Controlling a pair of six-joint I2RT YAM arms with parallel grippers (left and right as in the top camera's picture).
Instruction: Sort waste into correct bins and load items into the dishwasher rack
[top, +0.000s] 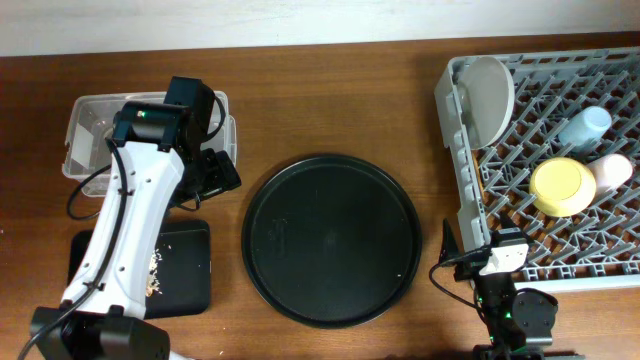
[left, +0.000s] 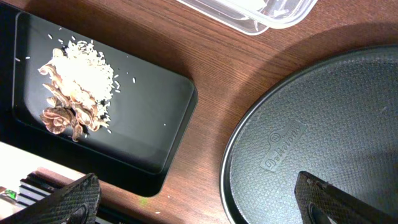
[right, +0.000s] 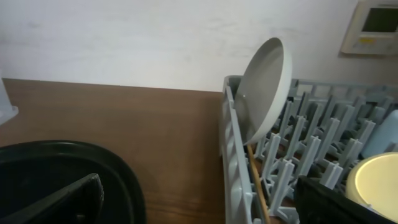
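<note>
**Both sides spread and empty: handling notes**

1. State. I am holding my left pincer (left: 199, 180) spread above the worktop (left: 205, 56), between the shallow black tray (left: 180, 118) and the large round black tray (left: 323, 124). It is gripping nothing. My right pincer (right: 198, 183) is likewise standing spread and empty, facing a corner of the dishwasher rack (right: 229, 162).

2. Location. The food scraps (left: 74, 87) are lying at one end of the shallow black tray. The plate (right: 264, 87) is leaning on edge at the rack corner. The yellow bowl (top: 558, 186), blue cup (top: 585, 125) and pink cup (top: 612, 172) are sitting among the pegs. The chopsticks (right: 257, 186) are resting just inside the rack wall.

3. Handling (judged).
- Scraps: these are looking soft and crumbly, so pinching would likely scatter them.
- Plate: stiff, smooth and probably slippery. Take it by the upper rim.
- Cups: light. Grip across the wall.
- Chopsticks: thin and prone to rolling. Pinch at mid-length.

4. Limits. My left arm is covering much of the clear tub (top: 85, 130), so I cannot confirm the paper waste inside it. The frame edge is cutting off the rack's far side, and the right wrist view is showing only part of the bowl.
</note>
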